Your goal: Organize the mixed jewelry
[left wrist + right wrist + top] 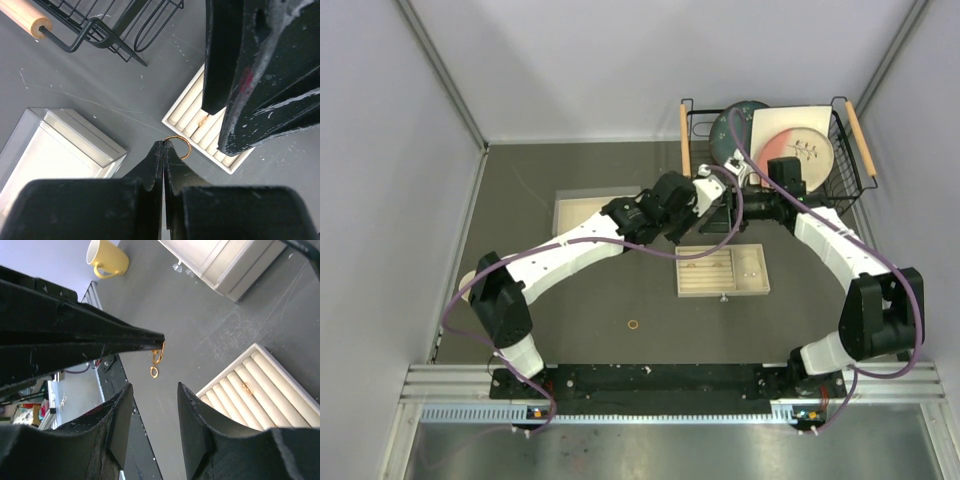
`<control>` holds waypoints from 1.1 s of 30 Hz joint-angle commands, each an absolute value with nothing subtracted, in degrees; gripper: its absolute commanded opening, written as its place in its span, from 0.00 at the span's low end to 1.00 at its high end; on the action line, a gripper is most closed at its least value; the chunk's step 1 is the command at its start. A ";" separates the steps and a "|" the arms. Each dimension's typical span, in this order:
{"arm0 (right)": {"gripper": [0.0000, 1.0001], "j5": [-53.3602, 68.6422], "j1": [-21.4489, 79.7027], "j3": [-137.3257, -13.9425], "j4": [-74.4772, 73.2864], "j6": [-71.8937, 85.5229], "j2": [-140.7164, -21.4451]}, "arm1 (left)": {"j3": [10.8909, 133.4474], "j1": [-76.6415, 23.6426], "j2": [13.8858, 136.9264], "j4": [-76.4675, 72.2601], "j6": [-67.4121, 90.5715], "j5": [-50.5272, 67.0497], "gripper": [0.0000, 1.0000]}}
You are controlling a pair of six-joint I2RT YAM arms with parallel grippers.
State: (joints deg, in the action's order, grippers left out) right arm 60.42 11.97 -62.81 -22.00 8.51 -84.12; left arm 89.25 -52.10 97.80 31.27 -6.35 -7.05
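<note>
My left gripper is shut on a thin gold ring, pinched at the very tips and held in the air above the table beside the beige slotted tray. In the right wrist view those shut tips enter from the left with the ring hanging from them. My right gripper is open just short of that ring and touches nothing. One ring sits in a tray slot. Another ring lies loose on the table in front of the tray. Both grippers meet behind the tray.
A clear box lies on the table left of the tray. A black wire basket with plates stands at the back right. A yellow cup stands at the left, near the left arm's elbow.
</note>
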 commanded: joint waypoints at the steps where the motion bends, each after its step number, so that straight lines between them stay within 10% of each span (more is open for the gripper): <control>1: 0.41 60.29 13.27 -66.88 -18.37 9.67 -84.90 | 91.58 -52.65 97.65 29.09 -6.24 -8.26 0.00; 33: 0.28 57.57 16.35 -67.76 -18.11 9.93 -86.84 | 91.58 -53.88 97.82 28.83 -6.77 -8.79 0.00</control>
